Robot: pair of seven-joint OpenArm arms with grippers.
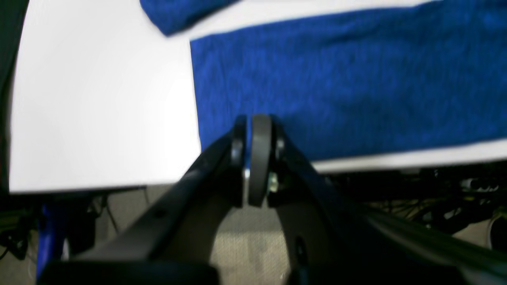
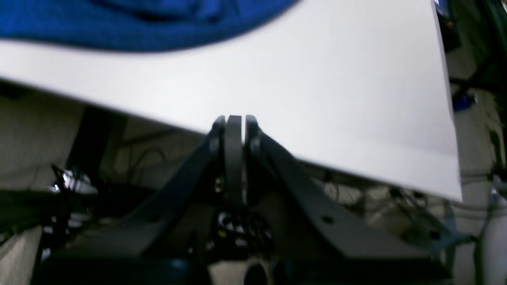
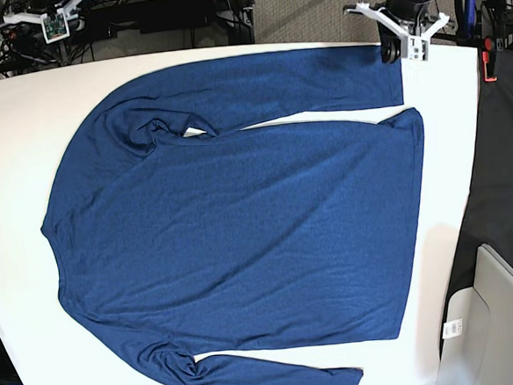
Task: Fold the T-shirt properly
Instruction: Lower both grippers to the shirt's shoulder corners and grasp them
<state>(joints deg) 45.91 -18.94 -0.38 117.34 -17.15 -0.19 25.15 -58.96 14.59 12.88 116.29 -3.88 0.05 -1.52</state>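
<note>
T-shirt: we see a large dark navy-blue long-sleeved T-shirt (image 3: pixel 242 237) of thin heathered knit, spread flat over most of the white table (image 3: pixel 6 131), collar toward 9 o'clock and hem toward 3 o'clock in the base view.
Sleeves: one sleeve runs along the 12 o'clock edge with its cuff near the top right corner; the other lies along the 6 o'clock edge, bunched at the shoulder.
Handling: we judge the fabric light, soft and limp, likely to drape and drag when lifted, with no stiffness to hold a fold line; not fragile, and probably not slippery on the table.
Where to take hold: we would pinch at edges, namely a cuff, a hem corner or a shoulder seam, since the flat middle offers no ridge to catch; two points lifted together should keep a fold straight.
Left gripper: the black left gripper (image 1: pixel 248 130) has its jaws pressed together with nothing between them; in its wrist view the tips sit over the shirt's edge near the table's rim, and we cannot tell whether they touch the cloth.
Right gripper: the black right gripper (image 2: pixel 234 126) is likewise closed and empty, over bare table at its near edge, well apart from the blue fabric at 12 o'clock in its view.
Fold state: no fold made yet.
</note>
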